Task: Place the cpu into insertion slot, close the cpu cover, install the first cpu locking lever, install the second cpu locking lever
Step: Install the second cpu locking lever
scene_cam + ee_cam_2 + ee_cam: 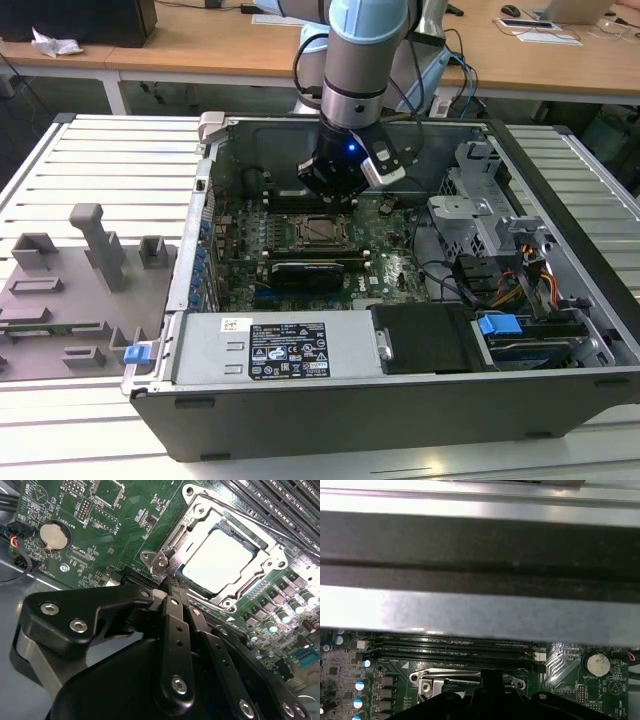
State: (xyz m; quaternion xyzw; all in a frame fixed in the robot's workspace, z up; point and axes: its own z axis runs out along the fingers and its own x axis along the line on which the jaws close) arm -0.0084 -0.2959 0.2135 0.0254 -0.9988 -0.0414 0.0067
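Note:
The cpu (215, 557) lies flat in the insertion slot (322, 230), its pale silvery top showing through the window of the cpu cover (265, 547). The cover is down over it. My gripper (169, 586) is shut, its black fingers pressed together with nothing between them. The tips sit at the socket's corner, right by the bent metal end of a locking lever (161, 561). In the exterior view the gripper (335, 190) hangs inside the open computer case just behind the socket. In the first wrist view the socket's metal frame (470, 680) shows above the dark gripper body.
Long memory slots (280, 500) run beside the socket. A coin battery (52, 536) sits on the green board. A black graphics card (310, 270) lies in front of the socket, and a drive cage (480, 215) with cables is on the exterior view's right. The case wall (480, 555) stands close behind.

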